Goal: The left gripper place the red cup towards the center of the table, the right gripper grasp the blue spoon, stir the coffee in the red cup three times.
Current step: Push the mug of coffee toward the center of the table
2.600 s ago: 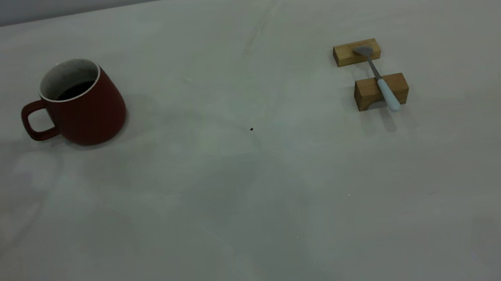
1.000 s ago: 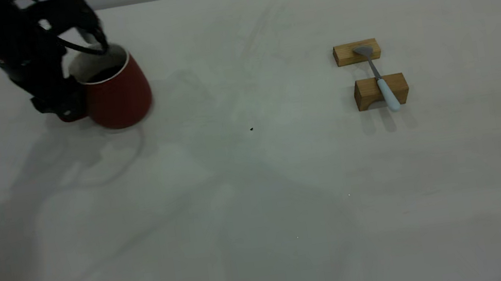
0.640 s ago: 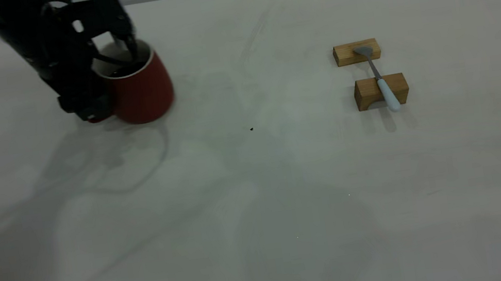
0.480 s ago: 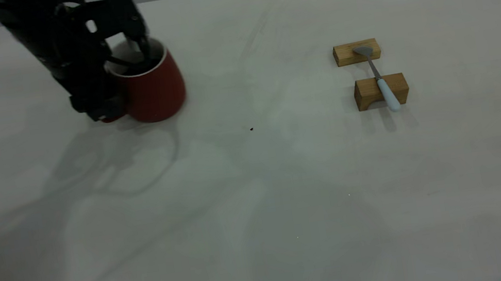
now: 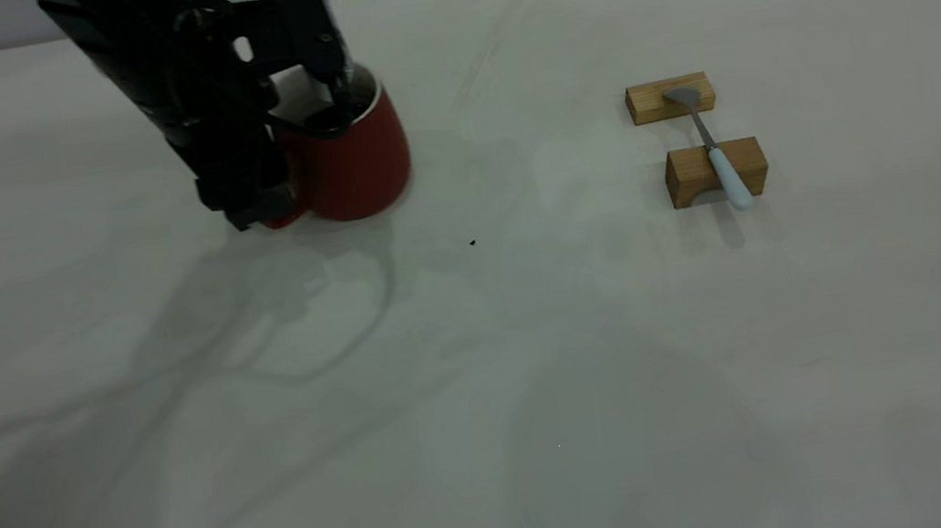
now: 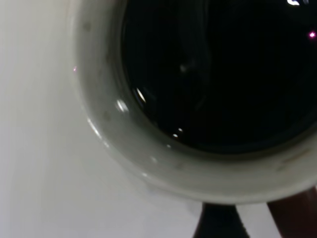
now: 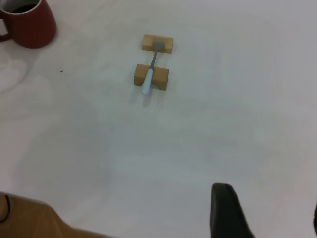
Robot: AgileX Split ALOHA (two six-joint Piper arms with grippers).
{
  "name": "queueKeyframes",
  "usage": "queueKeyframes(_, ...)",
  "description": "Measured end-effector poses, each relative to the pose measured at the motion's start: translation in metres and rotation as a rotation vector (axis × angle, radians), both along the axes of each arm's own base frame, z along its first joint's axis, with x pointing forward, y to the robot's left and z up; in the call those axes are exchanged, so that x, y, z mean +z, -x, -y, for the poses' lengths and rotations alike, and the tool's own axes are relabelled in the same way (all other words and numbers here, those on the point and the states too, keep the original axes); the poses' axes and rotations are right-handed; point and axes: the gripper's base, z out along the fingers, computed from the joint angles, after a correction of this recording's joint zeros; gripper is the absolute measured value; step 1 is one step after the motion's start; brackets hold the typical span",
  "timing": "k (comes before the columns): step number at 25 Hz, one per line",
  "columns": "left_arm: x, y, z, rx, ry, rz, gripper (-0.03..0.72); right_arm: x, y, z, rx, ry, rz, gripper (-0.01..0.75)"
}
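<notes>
The red cup [image 5: 355, 165] stands on the table [image 5: 488, 390] left of the middle, with my left gripper [image 5: 299, 155] open astride its handle. Both fingers are outside the rim. The left wrist view looks straight down into the cup's white inner wall [image 6: 148, 163] and the dark coffee [image 6: 218, 74]. The blue spoon [image 5: 730, 177] lies across two wooden blocks at the right, bowl on the far block. My right gripper [image 7: 270, 215] hovers open well short of the spoon [image 7: 147, 82]. It is out of the exterior view.
The far wooden block [image 5: 670, 98] and the near one [image 5: 693, 176] carry the spoon. A tiny dark speck [image 5: 472, 242] marks the table between cup and blocks. The table's rounded corner is at the far right. The cup [image 7: 32, 25] also shows far off in the right wrist view.
The left arm came in, reached astride the cup's handle and has moved the cup steadily rightward toward the table's middle. The spoon and blocks have not moved.
</notes>
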Motion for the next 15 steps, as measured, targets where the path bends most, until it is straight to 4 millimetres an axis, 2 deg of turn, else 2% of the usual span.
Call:
queueKeyframes(8, -0.007, 0.011, 0.029, -0.068, 0.012, 0.008, 0.551, 0.0, 0.0, 0.0, 0.0, 0.0, 0.0, 0.452)
queueKeyframes(15, -0.006, 0.016, 0.042, -0.068, 0.03, 0.012, 0.551, 0.0, 0.0, 0.0, 0.0, 0.0, 0.0, 0.452)
